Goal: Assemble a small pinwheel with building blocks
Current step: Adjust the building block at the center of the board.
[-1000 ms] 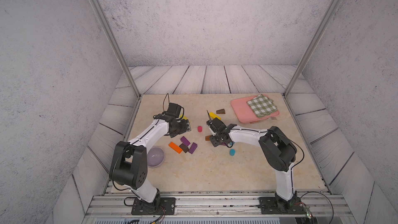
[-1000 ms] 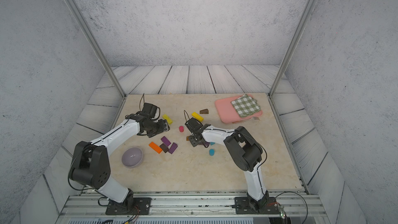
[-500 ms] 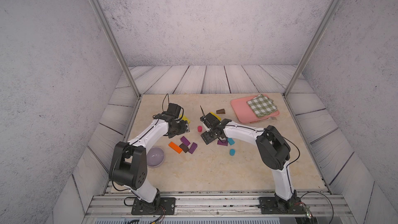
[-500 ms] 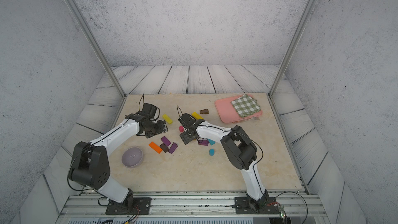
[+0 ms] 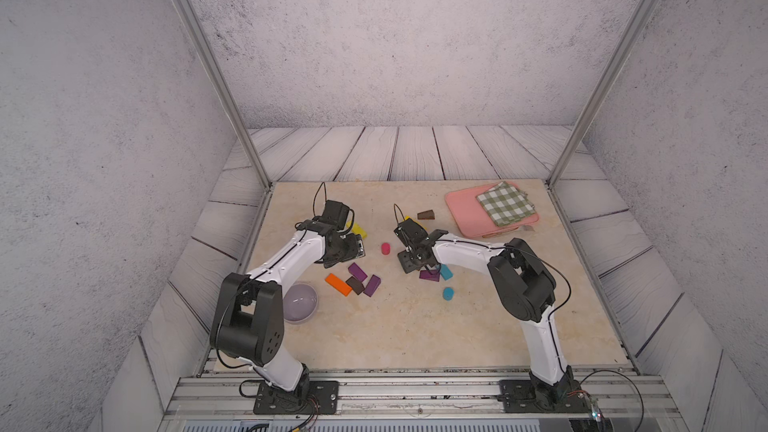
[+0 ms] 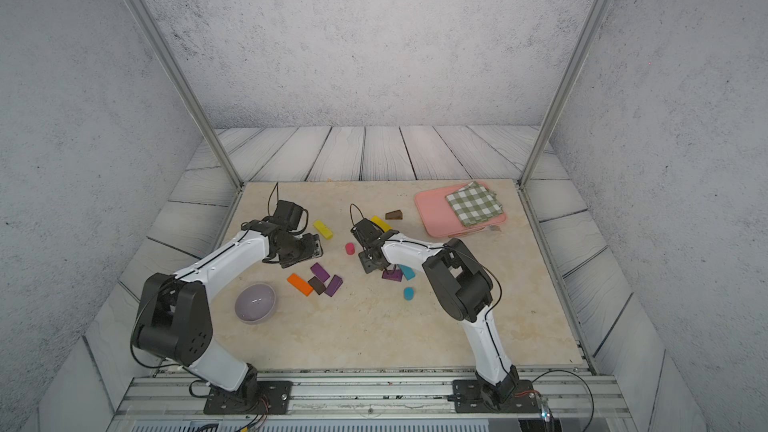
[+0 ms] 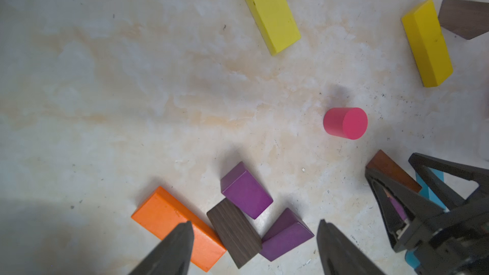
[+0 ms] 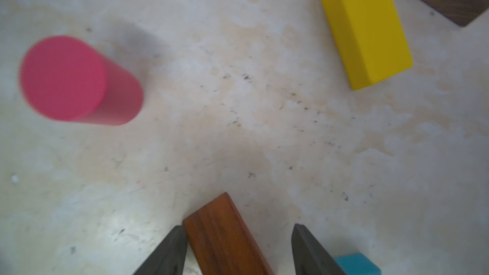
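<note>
Right wrist view shows the step in hand. The right claw (image 8: 238, 232) is spread around a reddish-brown block (image 8: 211, 223). One finger (image 8: 172, 244) touches the block's side and the other stands apart, so nothing is pinched. This looks like the pickup of a blade piece. No pinwheel has taken shape, and the building blocks (image 5: 337, 284) lie scattered on the table (image 5: 395, 326).

Take the upright pink cylinder (image 5: 385, 248) as dial centre in a top view, with 12 toward the back wall. The right claw works near 4 o'clock and hides its block from above. A teal bar (image 5: 445, 272) lies just beyond it. The left claw (image 7: 254, 227) is spread and empty, hovering over a cluster with an orange bar (image 7: 180, 220) near 7 to 8 o'clock.

The reddish-brown block lies flat. Its long axis appears to run from about 10 to 4 o'clock, nearly in line with the fingers. Its free end points roughly toward the pink cylinder.

The next move probably calls for centring the claw so both pads meet the block's short width. It would then close and lift without nudging the teal bar beside the far finger.
</note>
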`<state>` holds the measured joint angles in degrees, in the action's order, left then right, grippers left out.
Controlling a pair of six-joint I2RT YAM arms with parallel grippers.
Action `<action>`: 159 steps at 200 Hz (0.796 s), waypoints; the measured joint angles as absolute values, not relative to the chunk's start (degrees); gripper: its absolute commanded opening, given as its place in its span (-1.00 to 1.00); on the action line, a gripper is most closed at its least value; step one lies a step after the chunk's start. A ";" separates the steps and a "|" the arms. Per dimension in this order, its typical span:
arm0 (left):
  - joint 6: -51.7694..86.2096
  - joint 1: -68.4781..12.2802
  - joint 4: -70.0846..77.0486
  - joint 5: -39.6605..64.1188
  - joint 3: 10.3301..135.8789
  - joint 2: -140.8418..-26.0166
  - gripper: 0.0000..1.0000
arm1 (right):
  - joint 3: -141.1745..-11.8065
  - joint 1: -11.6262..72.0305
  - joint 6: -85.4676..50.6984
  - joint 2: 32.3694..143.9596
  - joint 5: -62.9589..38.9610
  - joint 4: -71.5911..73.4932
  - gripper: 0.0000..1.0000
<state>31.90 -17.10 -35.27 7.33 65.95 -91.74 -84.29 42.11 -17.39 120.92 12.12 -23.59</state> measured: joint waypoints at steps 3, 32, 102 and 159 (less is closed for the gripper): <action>31.90 -17.10 -35.24 7.35 65.95 -91.74 0.60 | -83.79 41.71 -17.65 120.68 12.03 -23.07 0.31; 31.81 -17.10 -34.37 8.43 65.80 -91.83 0.59 | -79.40 37.12 -19.68 118.02 11.77 -20.91 0.32; 28.58 -23.92 -35.27 7.68 71.99 -97.65 0.59 | -72.55 34.74 -19.25 112.12 9.89 -22.94 0.49; 24.27 -30.98 -42.81 -0.25 91.72 -112.95 0.27 | -63.35 35.18 -19.05 97.41 7.88 -25.04 0.98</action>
